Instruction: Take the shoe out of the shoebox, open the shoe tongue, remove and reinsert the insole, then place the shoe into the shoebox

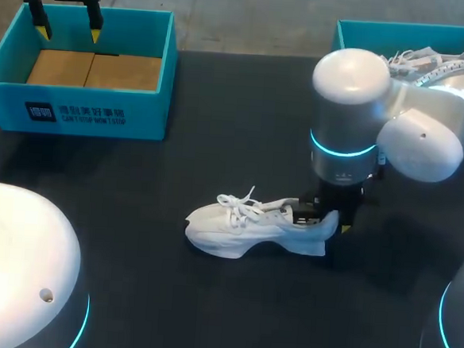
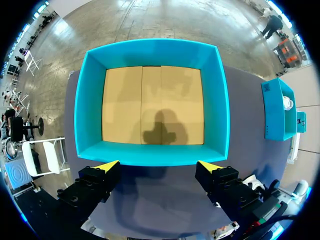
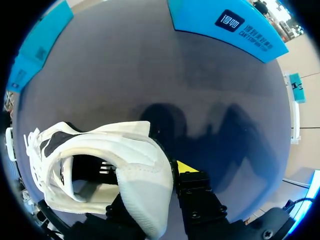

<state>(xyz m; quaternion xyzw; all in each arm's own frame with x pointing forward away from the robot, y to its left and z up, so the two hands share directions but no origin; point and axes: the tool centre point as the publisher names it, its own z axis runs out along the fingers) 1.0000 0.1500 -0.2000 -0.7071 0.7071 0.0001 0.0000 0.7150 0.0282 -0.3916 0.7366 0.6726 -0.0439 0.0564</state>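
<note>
White lace-up sneaker [image 1: 256, 223] near the middle of the dark tabletop [image 1: 220, 109], standing on its sole, toe toward the left arm's side, heel toward the right. Loose laces in a tangle over the tongue. Right claw [image 1: 326, 220] down at the heel, pinching the heel wall, with one finger at the shoe's opening and the other behind the heel. Seen from the right wrist, the padded heel close up between the fingers, one yellow fingertip [image 3: 186, 166] against its outer side, the other finger hidden by the shoe. Dark lining visible through the opening. Right arm [image 1: 363, 119] coming in from the right, its rounded white joint above the heel, a ring of blue light around it.

Farther back, at the far left of the tabletop, a teal shoebox [image 1: 77, 111], open at the top, with a plain brown cardboard floor. Left claw [image 1: 67, 21] hovering over that box's near side, well apart from the sneaker, fingers spread wide. From the left wrist, both yellow tips above one long wall of the box and the claw's shadow on the cardboard floor.

At the far right, a second teal shoebox [image 1: 361, 32], partly hidden behind the right arm, with another white sneaker [image 1: 415, 58] and its laces showing inside.
</note>
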